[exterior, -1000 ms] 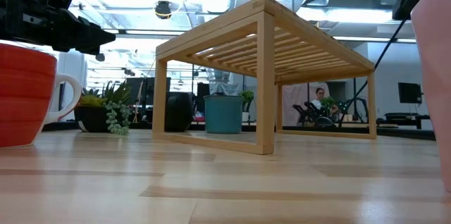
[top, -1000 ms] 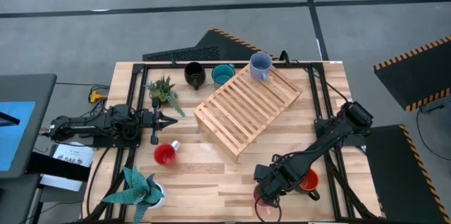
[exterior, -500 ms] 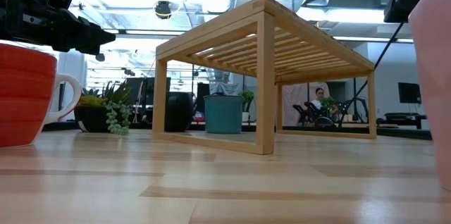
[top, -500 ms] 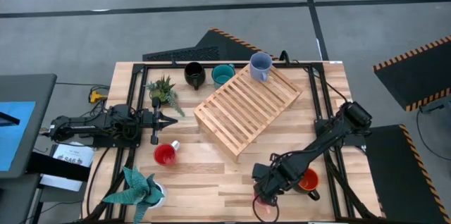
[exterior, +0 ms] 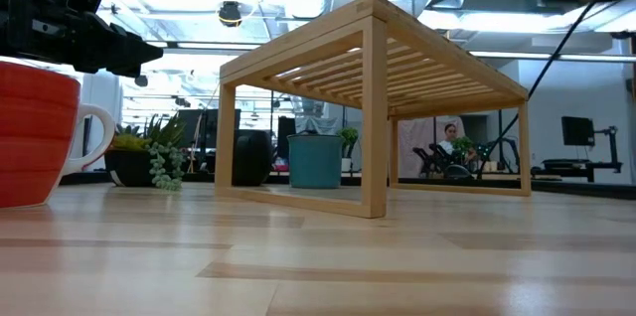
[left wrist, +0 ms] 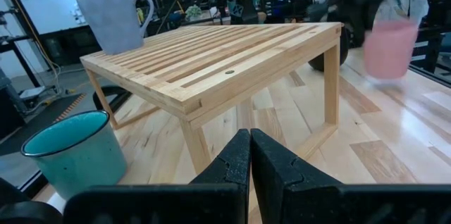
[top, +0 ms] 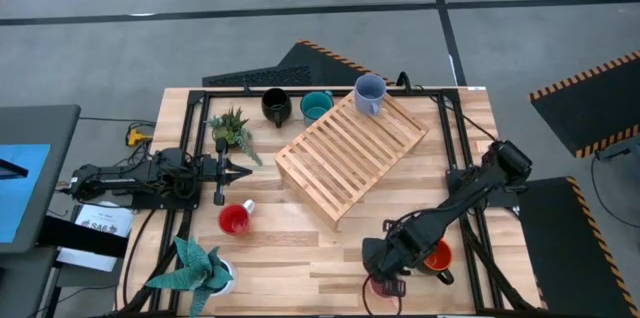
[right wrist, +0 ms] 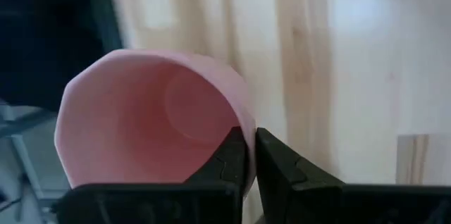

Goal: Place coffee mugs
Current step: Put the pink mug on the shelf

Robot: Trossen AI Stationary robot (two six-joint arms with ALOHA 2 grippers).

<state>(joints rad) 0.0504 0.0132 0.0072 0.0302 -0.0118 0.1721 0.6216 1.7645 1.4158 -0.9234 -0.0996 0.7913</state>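
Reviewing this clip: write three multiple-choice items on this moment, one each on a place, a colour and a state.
1. Where does the lavender-blue mug stand?
A. on the slatted wooden rack
B. beside the red mug
C. under the rack

2. What colour is the mug at the right gripper?
A. teal
B. black
C. pink

3. How are the left gripper's fingers?
A. shut, empty
B. wide open
C. shut on a mug

Answers: 1 A, the lavender-blue mug sits on the rack. 2 C, the right gripper pinches the pink mug by its rim. 3 A, the left gripper holds nothing.

Mug (top: pixel 369 95) on rack (top: pixel 351 152) — far corner
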